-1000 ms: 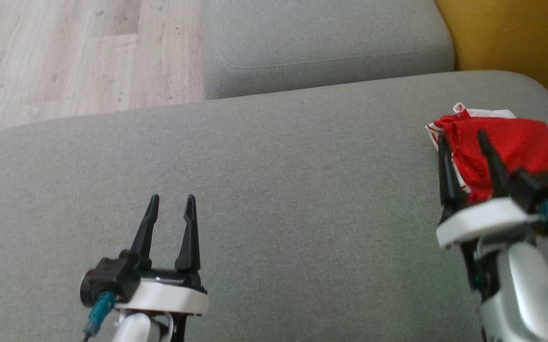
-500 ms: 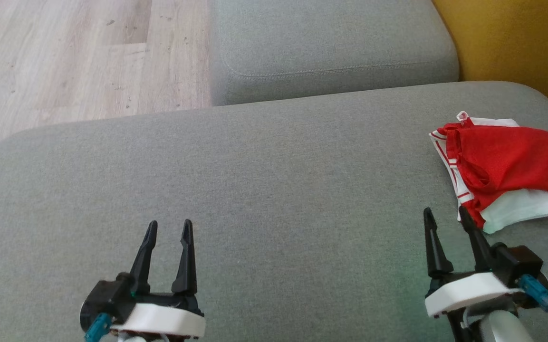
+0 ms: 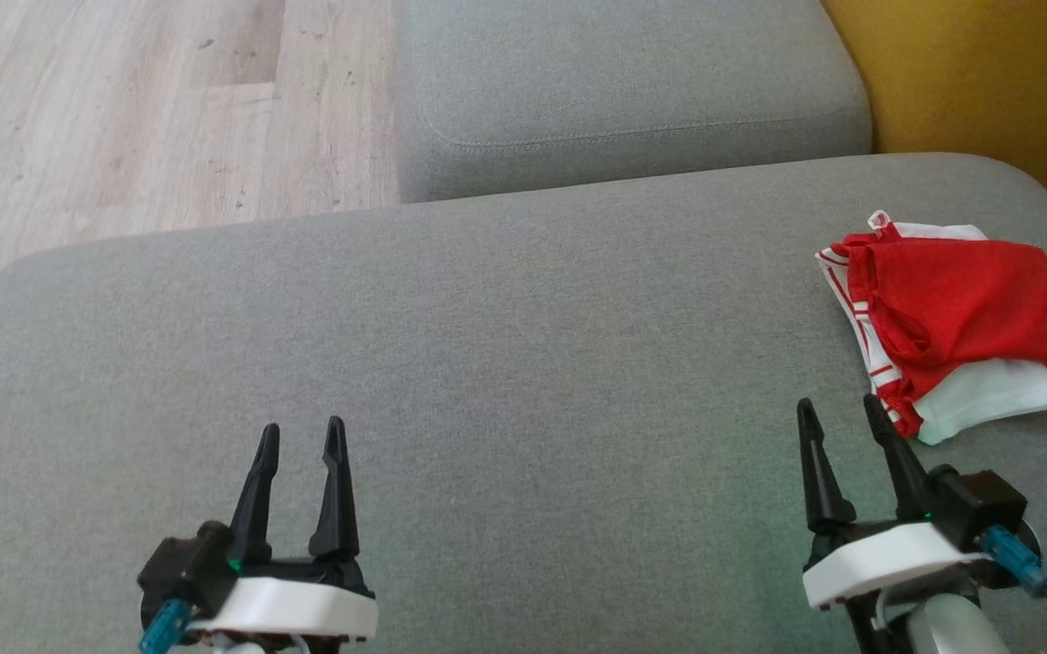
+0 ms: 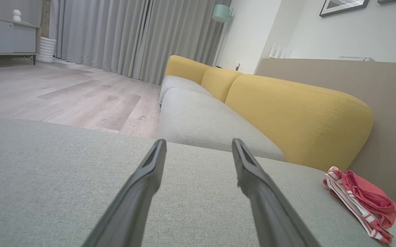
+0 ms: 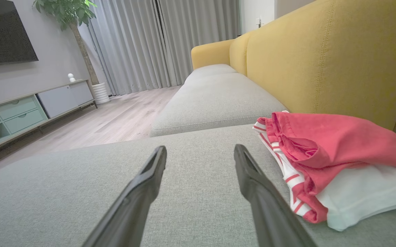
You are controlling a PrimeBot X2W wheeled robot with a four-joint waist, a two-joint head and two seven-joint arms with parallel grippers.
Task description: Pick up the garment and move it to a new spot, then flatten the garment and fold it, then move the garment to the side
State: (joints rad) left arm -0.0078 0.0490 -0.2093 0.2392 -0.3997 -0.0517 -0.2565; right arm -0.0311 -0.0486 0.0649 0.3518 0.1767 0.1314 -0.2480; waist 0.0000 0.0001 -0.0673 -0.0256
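In the head view, the left tool (image 3: 301, 425) and the right tool (image 3: 836, 401) both hover low over the grey seat (image 3: 523, 363) with fingers spread wide and nothing between them. The garment (image 3: 959, 309), red over white, lies in a loose bundle at the seat's right end. The right tool's tips are just beside its near corner and appear not to touch it.

In the left wrist view, we see the same wide, empty fingers, with the garment well off to the lower right, below the yellow backrest (image 4: 297, 120).

In the right wrist view, the garment sits just right of the open fingers, its striped hem facing them.

We judge it light, soft and limp, so the layers are likely to slide apart. If it must be lifted again, we would pinch the thicker striped edge through all layers.
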